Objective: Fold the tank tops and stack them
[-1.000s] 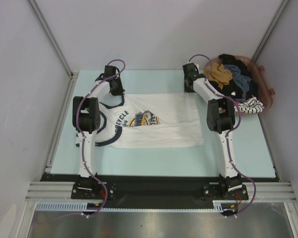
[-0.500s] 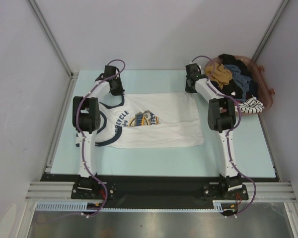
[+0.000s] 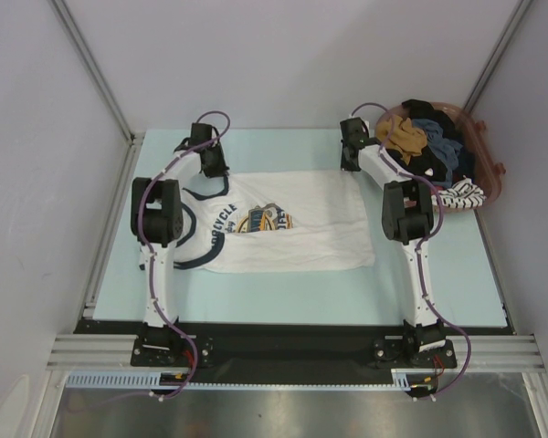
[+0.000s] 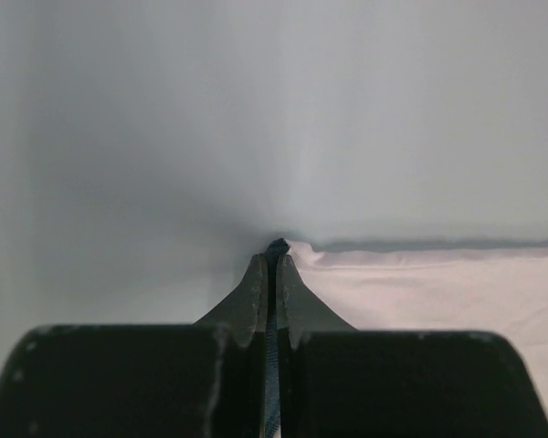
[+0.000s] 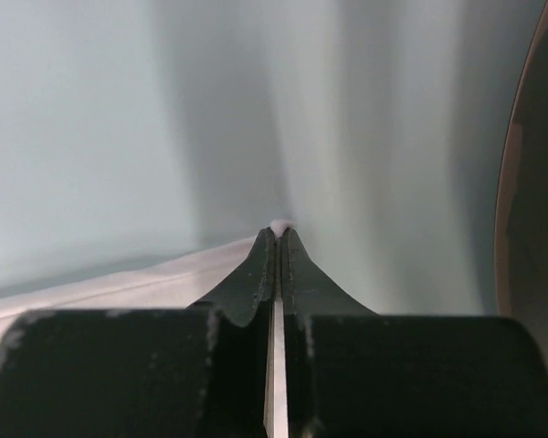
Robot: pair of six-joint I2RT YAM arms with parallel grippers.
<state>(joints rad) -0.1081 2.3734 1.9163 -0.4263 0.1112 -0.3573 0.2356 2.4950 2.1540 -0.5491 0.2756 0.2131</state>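
The left gripper [image 4: 276, 251] is pinched tight on the navy strap trim of the white tank top [image 3: 283, 224], at the top's far shoulder corner. The right gripper [image 5: 279, 228] is closed just as tightly on a nub of white cloth at the far hem corner. Between the two grippers the top lies print up, with its near side folded over part of the print. Its neck is on the left gripper's side, its hem on the right gripper's side, and its body reaches back from both toward the arm bases.

Under it is a smooth, pale mint table [image 3: 283, 297]. A bare strip of table lies beyond both grippers, up to the back wall [image 3: 283, 64]. Another bare strip lies behind the top, toward the bases.

To the right of the right gripper, a translucent reddish basket [image 3: 487, 151] sits in the far corner with a jumble of clothes [image 3: 420, 146] in black, mustard and stripes. Its rim shows at the right edge of the right wrist view.

Plain pale grey panels close in three sides, joined by slanting metal posts [image 3: 91, 68]. An aluminium rail [image 3: 292, 349] runs along the near edge.
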